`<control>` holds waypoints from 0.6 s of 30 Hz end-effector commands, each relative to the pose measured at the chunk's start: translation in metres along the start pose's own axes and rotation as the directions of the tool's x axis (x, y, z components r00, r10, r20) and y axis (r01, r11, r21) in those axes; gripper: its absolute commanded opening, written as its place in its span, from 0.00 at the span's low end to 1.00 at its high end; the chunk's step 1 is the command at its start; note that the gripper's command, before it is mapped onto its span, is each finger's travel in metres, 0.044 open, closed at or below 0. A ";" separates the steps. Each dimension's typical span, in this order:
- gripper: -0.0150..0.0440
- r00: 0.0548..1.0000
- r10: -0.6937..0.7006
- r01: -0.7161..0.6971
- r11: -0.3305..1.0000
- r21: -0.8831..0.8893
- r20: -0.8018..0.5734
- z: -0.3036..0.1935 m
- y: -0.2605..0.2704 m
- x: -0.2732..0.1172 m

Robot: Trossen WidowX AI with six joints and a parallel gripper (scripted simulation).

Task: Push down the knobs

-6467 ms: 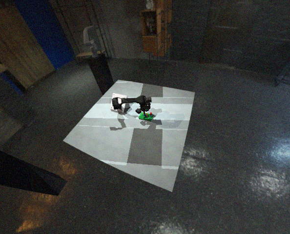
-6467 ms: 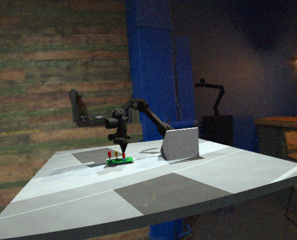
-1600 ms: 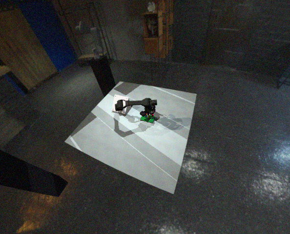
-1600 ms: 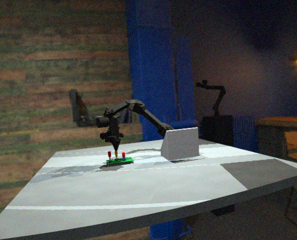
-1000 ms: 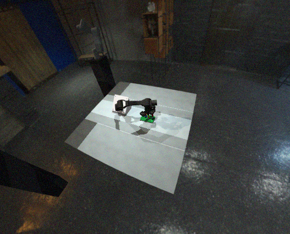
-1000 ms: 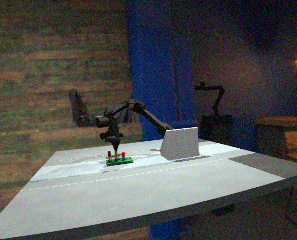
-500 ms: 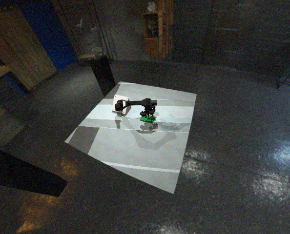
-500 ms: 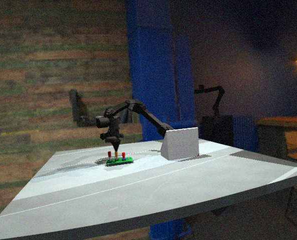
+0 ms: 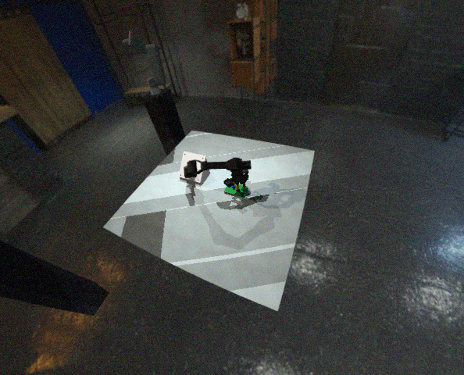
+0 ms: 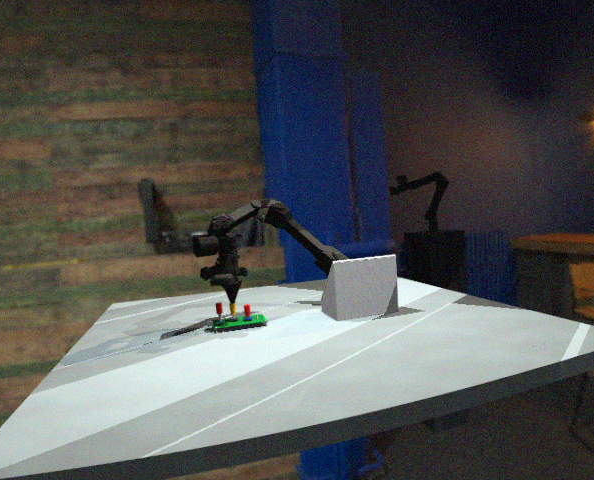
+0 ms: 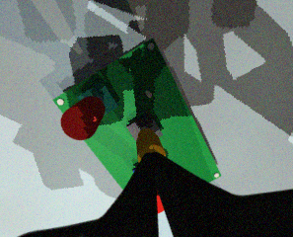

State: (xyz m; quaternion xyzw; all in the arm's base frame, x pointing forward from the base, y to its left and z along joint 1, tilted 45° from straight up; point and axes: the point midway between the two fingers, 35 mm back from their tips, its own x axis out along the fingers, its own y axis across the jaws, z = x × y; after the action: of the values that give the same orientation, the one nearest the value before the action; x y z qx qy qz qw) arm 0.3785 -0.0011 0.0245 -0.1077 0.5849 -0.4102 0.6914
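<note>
The green circuit board (image 9: pixel 229 191) (image 10: pixel 258 321) (image 11: pixel 178 143) stands on the table. My gripper (image 10: pixel 232 301) (image 11: pixel 151 159) is shut and empty, pointing straight down. Its closed tips are at the top of the yellow knob (image 10: pixel 232 310) (image 11: pixel 148 142), which stands upright over a grey potentiometer. One red knob (image 10: pixel 218 307) (image 11: pixel 82 118) stands high, with a stretch of shaft showing below it in the exterior view. The other red knob (image 10: pixel 246 310) sits low over a blue base. My fingers hide part of the board in the wrist view. Any small gap under the yellow knob is too small to tell.
A pale wedge-shaped block (image 10: pixel 364 286) (image 9: pixel 187 158) stands on the table beside my arm's base. The two red knobs stand on either side of the yellow one, near my fingers. Dark shadows cross the board and table.
</note>
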 end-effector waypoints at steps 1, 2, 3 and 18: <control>0.25 1.000 -0.003 0.003 1.000 0.000 0.005 0.001 -0.001 0.002; 0.25 1.000 -0.003 0.003 1.000 0.000 0.005 0.001 -0.001 0.002; 0.25 1.000 -0.003 0.003 1.000 0.000 0.005 0.001 -0.001 0.002; 0.25 1.000 -0.003 0.003 1.000 0.000 0.005 0.001 -0.001 0.004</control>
State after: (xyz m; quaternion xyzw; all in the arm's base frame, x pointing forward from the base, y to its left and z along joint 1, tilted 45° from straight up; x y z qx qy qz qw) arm 0.3784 -0.0026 0.0229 -0.1078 0.5848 -0.4101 0.6915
